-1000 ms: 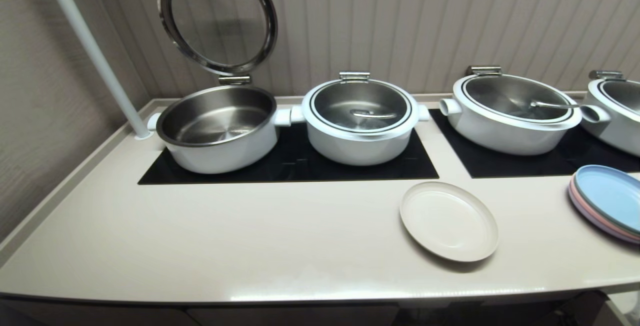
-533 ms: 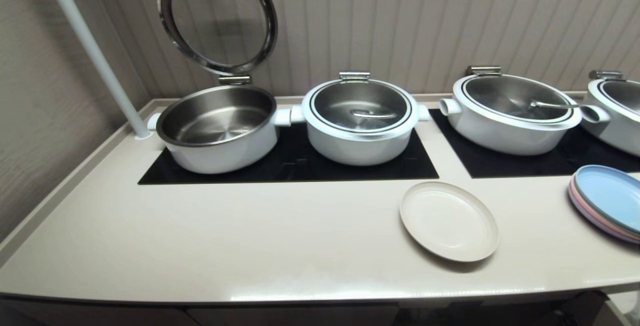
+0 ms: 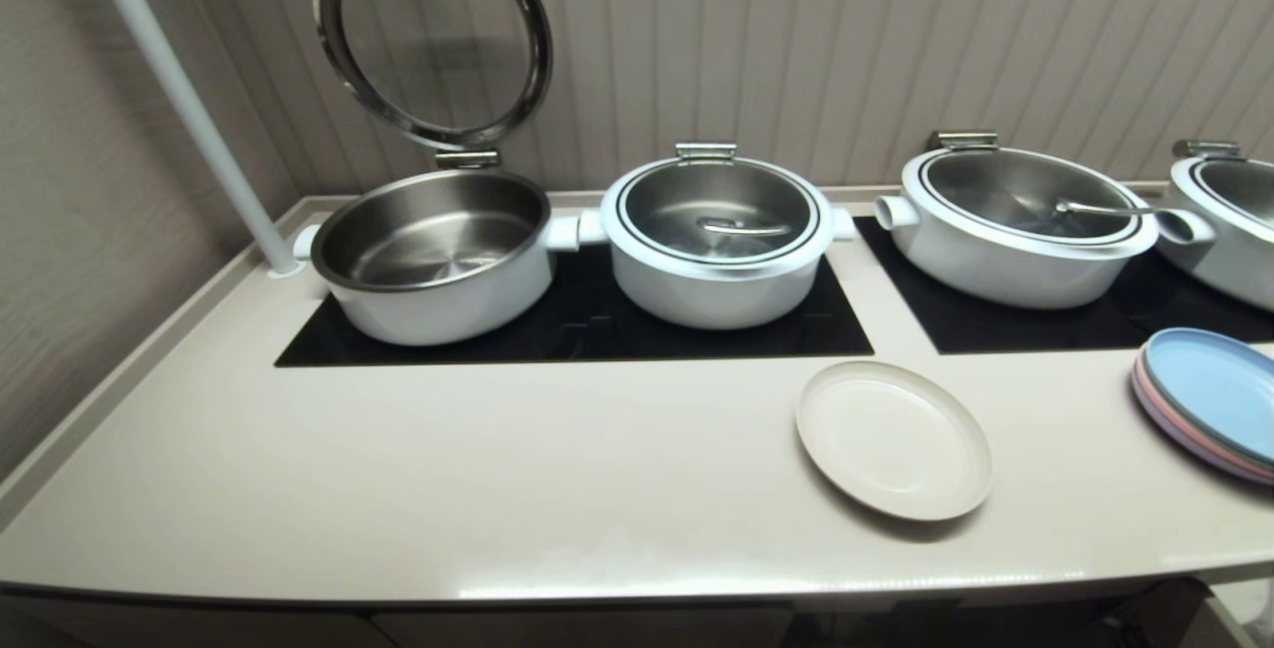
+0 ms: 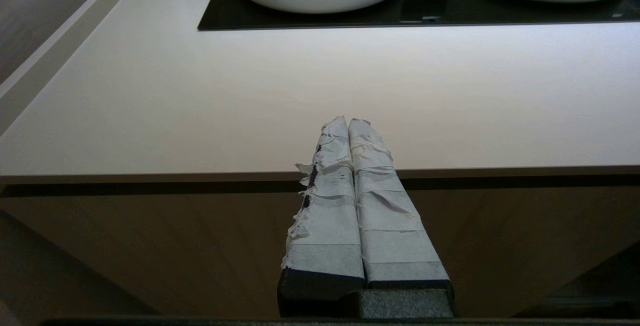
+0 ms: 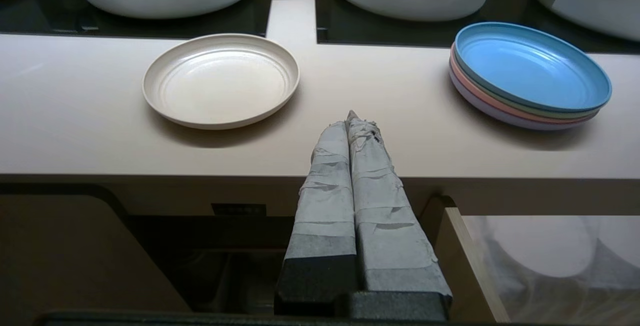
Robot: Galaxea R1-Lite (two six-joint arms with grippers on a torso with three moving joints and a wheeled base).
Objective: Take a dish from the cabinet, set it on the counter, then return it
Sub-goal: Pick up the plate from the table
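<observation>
1. Left gripper (image 4: 350,121): tape-wrapped fingers pressed together, empty, pointing level toward 12 o'clock.
2. Right gripper (image 5: 351,116): tape-wrapped fingers pressed together, empty, pointing toward 12 o'clock.
3. Neither arm shows in the head view.

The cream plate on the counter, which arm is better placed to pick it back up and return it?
The right. The right pincer, shut and empty, faces the cream plate on the counter, with the open cabinet below. The left pincer, also shut, faces only bare counter with no plate in its view.
</observation>
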